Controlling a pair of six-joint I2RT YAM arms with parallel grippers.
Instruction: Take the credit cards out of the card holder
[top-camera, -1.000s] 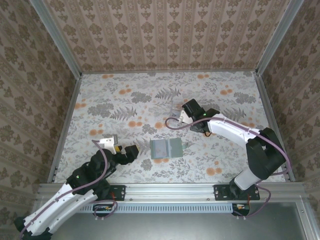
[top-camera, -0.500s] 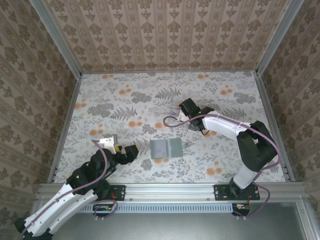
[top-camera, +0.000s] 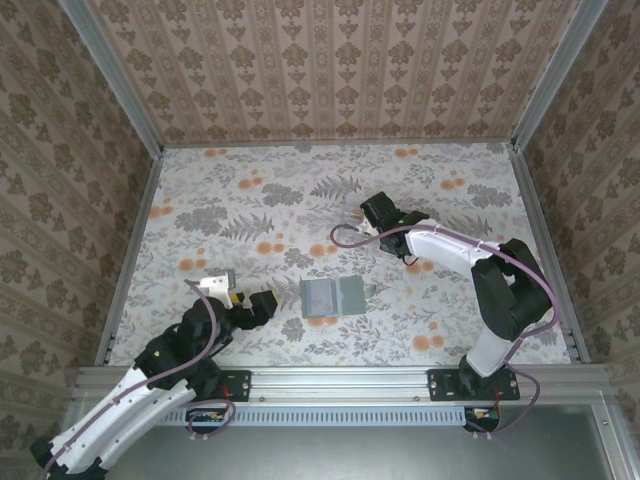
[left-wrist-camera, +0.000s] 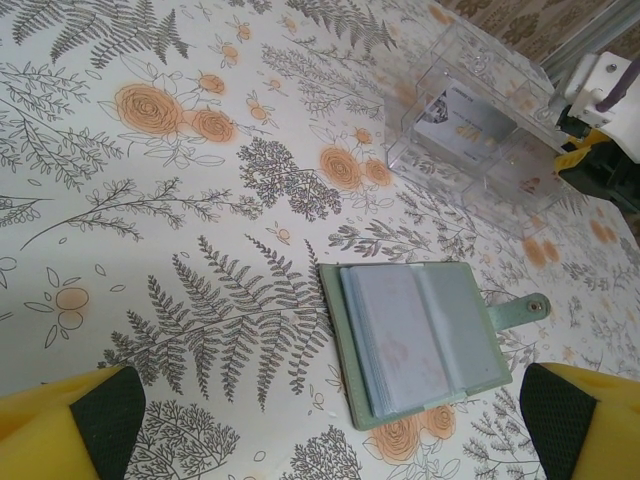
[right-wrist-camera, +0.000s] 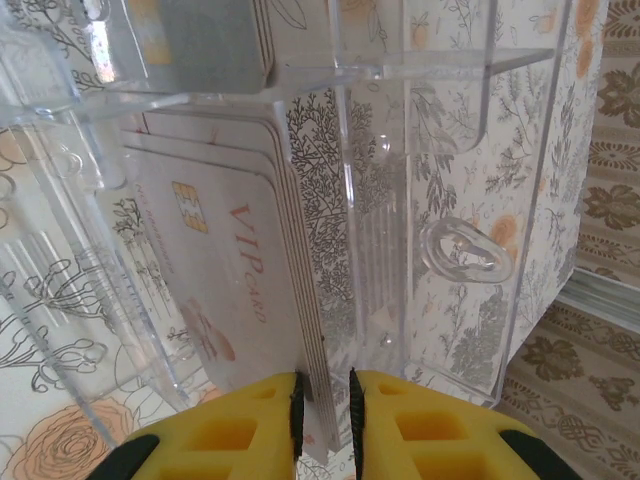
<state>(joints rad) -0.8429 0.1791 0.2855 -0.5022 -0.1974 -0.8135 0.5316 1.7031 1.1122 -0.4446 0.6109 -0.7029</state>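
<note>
The card holder lies open and flat in the middle of the table, a grey-green wallet with blue-grey sleeves and a snap tab. My left gripper hovers to its left, wide open with nothing between its fingers. My right gripper is at the clear tray. A stack of pale credit cards marked VIP stands in a tray compartment, its lower edge between my right gripper's jaws. The left pad touches the stack; a narrow gap separates the right pad from it.
A second stack of cards lies in the tray's far compartment, and the left wrist view shows a card inside the tray. Metal rails and patterned walls border the floral table.
My right gripper has shifted slightly back and left onto the tray, and its jaws have parted a little from the cards. The left arm and the card holder have stayed put.
</note>
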